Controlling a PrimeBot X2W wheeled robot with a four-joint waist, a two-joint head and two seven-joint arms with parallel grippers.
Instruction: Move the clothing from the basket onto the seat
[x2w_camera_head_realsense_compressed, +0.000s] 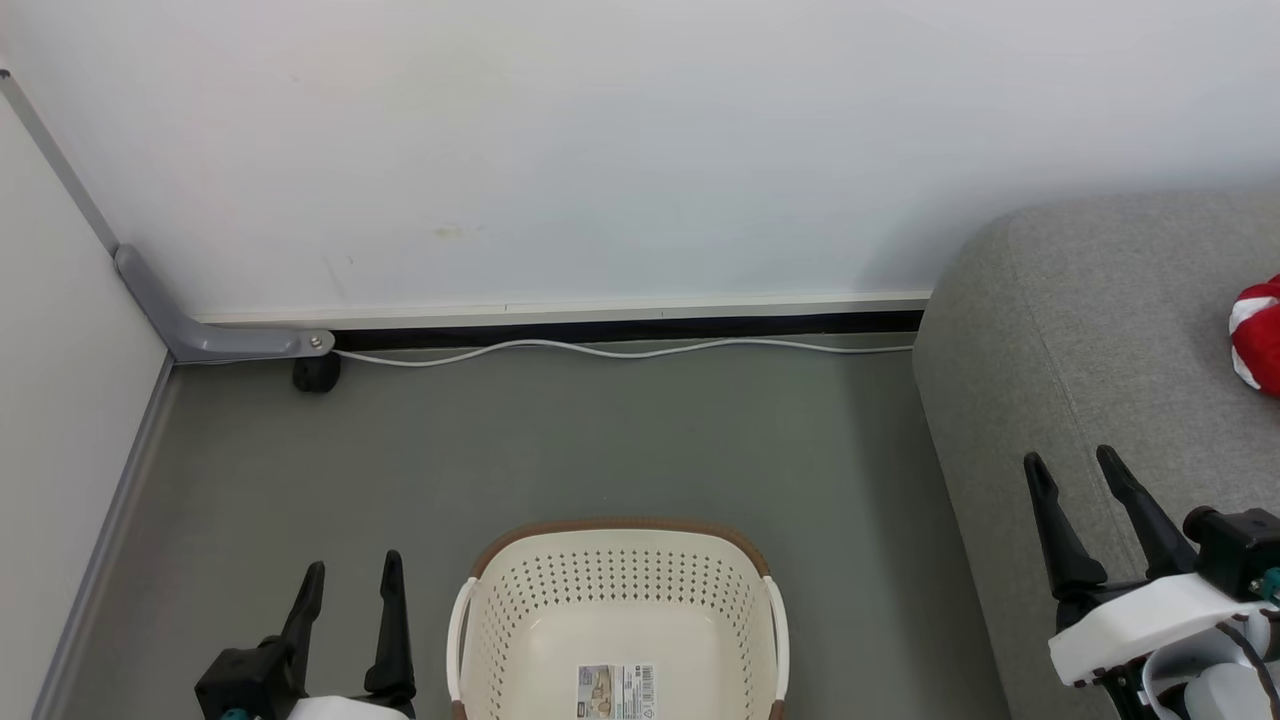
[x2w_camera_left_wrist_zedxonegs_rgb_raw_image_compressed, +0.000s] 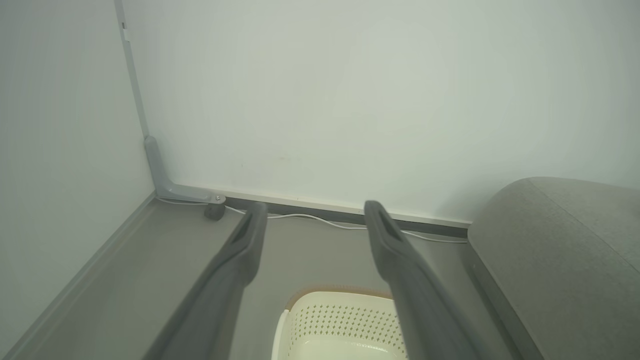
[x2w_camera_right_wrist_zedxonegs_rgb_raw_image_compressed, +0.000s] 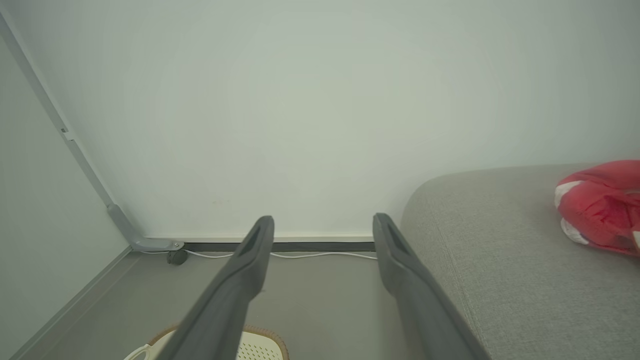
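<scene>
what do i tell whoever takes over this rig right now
Left gripper: open, empty, left of the oval cream-white perforated plastic basket.
Right gripper: open, empty, at the edge of the large grey fabric sofa.
Done: a soft red garment with white trim lies on the sofa; the basket's visible part holds no clothing.
Left: check the basket's near end, cut off in the head view; otherwise the job looks finished.

Each arm's jaws are two long, tapering black fingers (x2w_camera_head_realsense_compressed: 1055, 535) on a blocky black mount (x2w_camera_head_realsense_compressed: 1235, 550). White shells (x2w_camera_head_realsense_compressed: 1140, 620) cover the wrists, with small teal fittings (x2w_camera_head_realsense_compressed: 1272, 585).
</scene>
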